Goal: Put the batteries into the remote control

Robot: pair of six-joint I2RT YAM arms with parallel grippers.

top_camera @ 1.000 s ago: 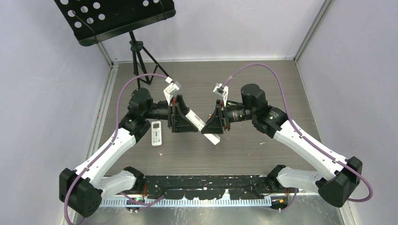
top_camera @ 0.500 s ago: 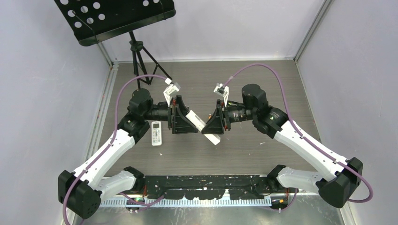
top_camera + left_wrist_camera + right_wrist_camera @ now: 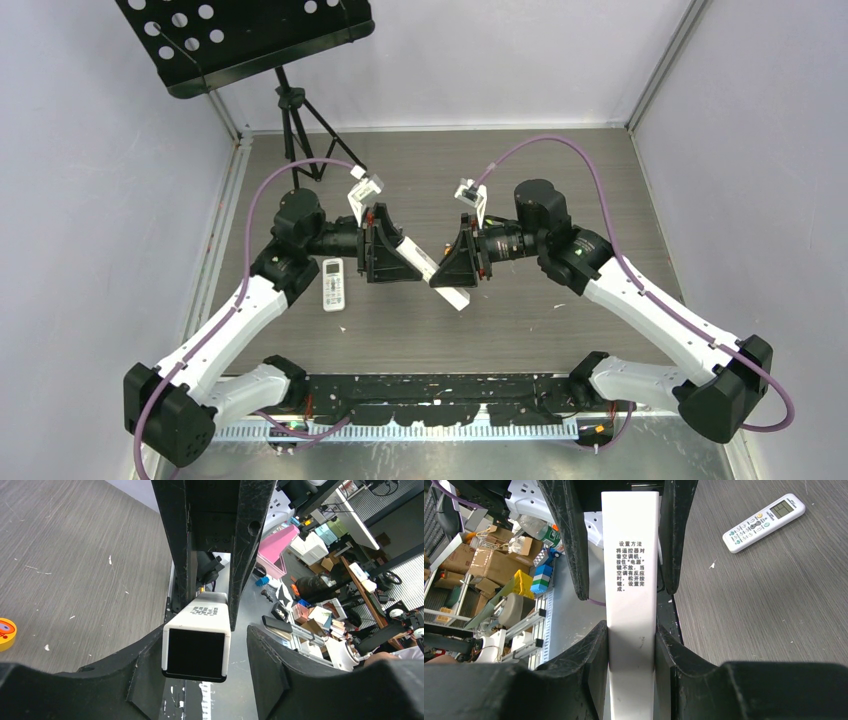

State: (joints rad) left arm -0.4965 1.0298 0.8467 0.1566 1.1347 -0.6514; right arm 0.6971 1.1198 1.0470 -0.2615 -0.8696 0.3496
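**White remote held off the surface between two tools; batteries not yet loaded**

Item: white remote (image 3: 420,257), one piece, raised clear of the surface (image 3: 520,180) and spanning from one tool to the other.

Right tool (image 3: 631,630): clenched on the white remote, a finger pressed to each long edge. The face turned to its camera carried printed characters (image 3: 630,567).

Left tool (image 3: 205,640): released. Its fingers stood about the white remote's dark end, one side close against it and a clear gap on the other.

Also entered: a second remote (image 3: 333,284), buttons up on the surface, to the left of the white remote. An orange-yellow toy (image 3: 6,632) lay on the surface, off to one side of the white remote in the left wrist view.

Step in hand, as we judged it: readying the white remote, either passing it across or turning it to get at its back. Loading had not begun.

Next move, as we judged it: the left tool would need to close squarely on its end of the white remote. The right tool should keep its hold until then, or the piece could drop.

Not made out: we saw the batteries in no view. We could not find where on the white remote they go in; the fingers of the right tool may have covered it. From above, both tools hid much of the white remote.
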